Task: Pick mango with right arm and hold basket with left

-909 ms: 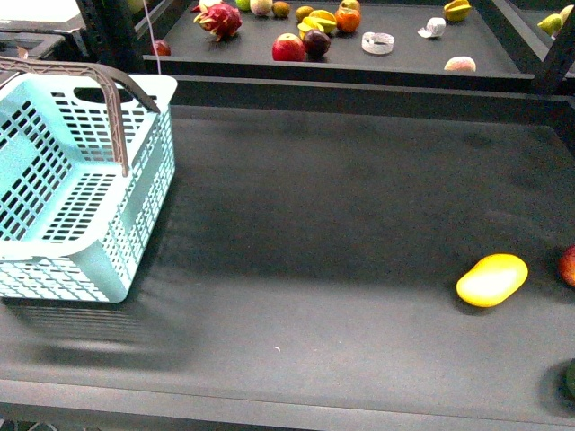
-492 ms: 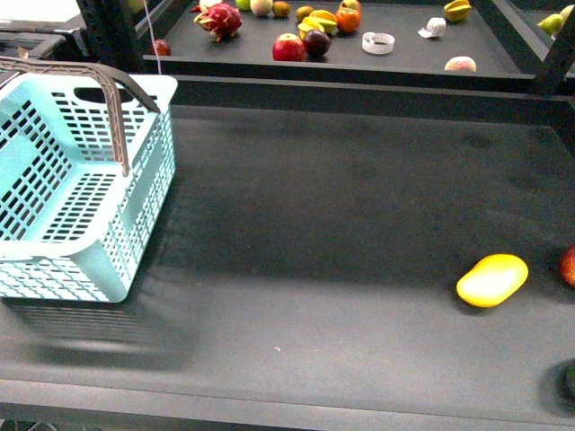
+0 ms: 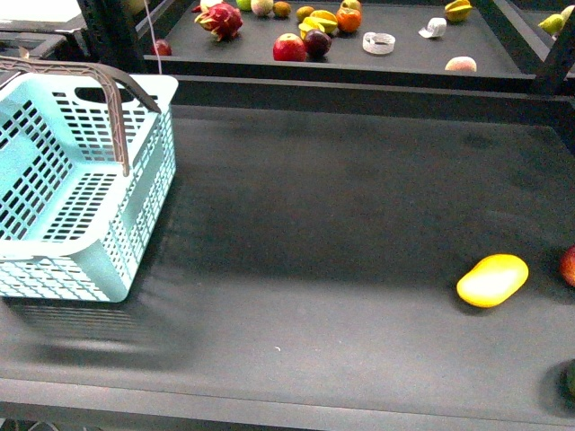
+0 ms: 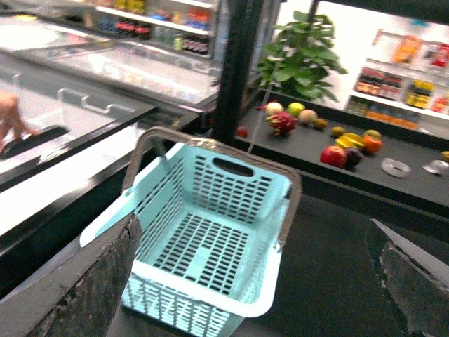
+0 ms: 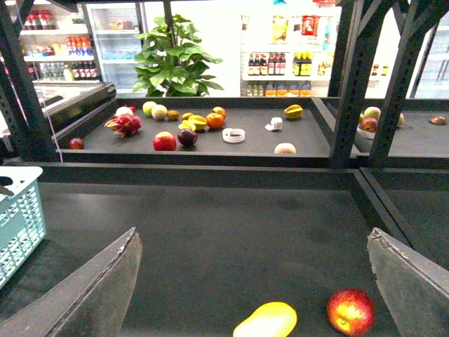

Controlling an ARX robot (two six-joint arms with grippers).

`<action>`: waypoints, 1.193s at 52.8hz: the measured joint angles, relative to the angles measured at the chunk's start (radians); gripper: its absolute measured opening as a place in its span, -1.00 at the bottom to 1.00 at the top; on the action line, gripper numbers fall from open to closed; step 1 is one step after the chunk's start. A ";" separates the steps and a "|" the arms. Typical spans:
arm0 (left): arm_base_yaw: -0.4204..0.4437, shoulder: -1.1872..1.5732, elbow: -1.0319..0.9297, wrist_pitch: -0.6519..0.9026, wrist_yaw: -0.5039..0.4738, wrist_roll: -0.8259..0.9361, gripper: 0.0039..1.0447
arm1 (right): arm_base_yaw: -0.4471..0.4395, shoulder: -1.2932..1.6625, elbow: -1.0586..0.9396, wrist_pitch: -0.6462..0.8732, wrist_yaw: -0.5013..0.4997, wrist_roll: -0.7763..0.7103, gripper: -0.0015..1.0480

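The yellow mango (image 3: 492, 279) lies on the dark table near its right front; it also shows in the right wrist view (image 5: 266, 321), between and ahead of my right gripper (image 5: 256, 281), which is open and empty. The turquoise basket (image 3: 76, 189) with grey-brown handles stands empty at the table's left. In the left wrist view the basket (image 4: 210, 246) is ahead of my open, empty left gripper (image 4: 256, 281), whose fingers (image 4: 91, 288) frame it without touching. Neither gripper shows in the front view.
A small red-and-yellow fruit (image 5: 350, 312) lies just right of the mango, at the right edge of the front view (image 3: 568, 266). A rear shelf (image 3: 404, 58) holds several fruits and a tape roll (image 3: 378, 42). Black frame posts (image 5: 351, 77) stand behind.
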 joint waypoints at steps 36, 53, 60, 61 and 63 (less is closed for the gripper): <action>0.077 1.456 0.484 0.578 0.134 -0.653 0.85 | 0.000 0.000 0.000 0.000 -0.001 0.000 0.84; 0.069 1.767 0.784 0.541 0.193 -0.830 0.85 | 0.000 0.000 0.000 0.000 -0.001 0.000 0.84; 0.072 1.872 0.910 0.526 0.219 -0.879 0.85 | 0.000 0.000 0.000 0.000 -0.001 0.000 0.84; 0.075 1.893 0.936 0.520 0.222 -0.887 0.85 | 0.000 0.000 0.000 0.000 -0.001 0.000 0.84; 0.079 1.920 0.968 0.507 0.227 -0.896 0.85 | 0.000 0.000 0.000 0.000 -0.001 0.000 0.84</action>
